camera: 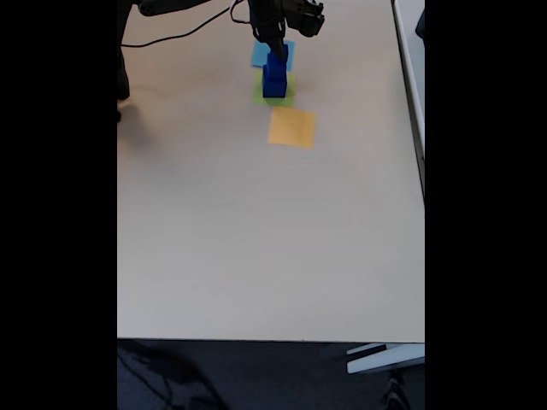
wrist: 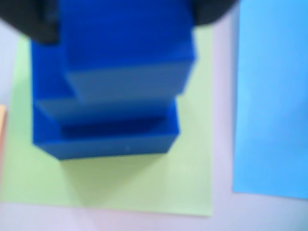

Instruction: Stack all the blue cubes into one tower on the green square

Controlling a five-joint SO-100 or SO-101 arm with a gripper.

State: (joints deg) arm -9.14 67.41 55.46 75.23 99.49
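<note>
Blue on blue fills our wrist view: the blue cubes (wrist: 110,96) stand piled on the green square (wrist: 144,183), three tiers stepping upward, the widest at the bottom and the nearest, topmost block blurred by closeness. To the right of that view lies the light-blue paper square (wrist: 272,96), and a sliver of the orange square (wrist: 2,130) shows at the left edge. In the fixed view the tower (camera: 274,75) stands on the green paper at the far end of the pale worktop (camera: 256,239), with the orange sheet just beside it, nearer the camera.

The dark fingers (wrist: 125,14) sit at either side of the top cube, and they grip it, though the contact is out of focus.

We judge the stacking to be at its last step, the smallest cube still held over the tower. The next move calls for lining up the held cube, then a gentle release and a straight lift, lest the tower be nudged off its steps.

We can read no brand, label or writing anywhere
</note>
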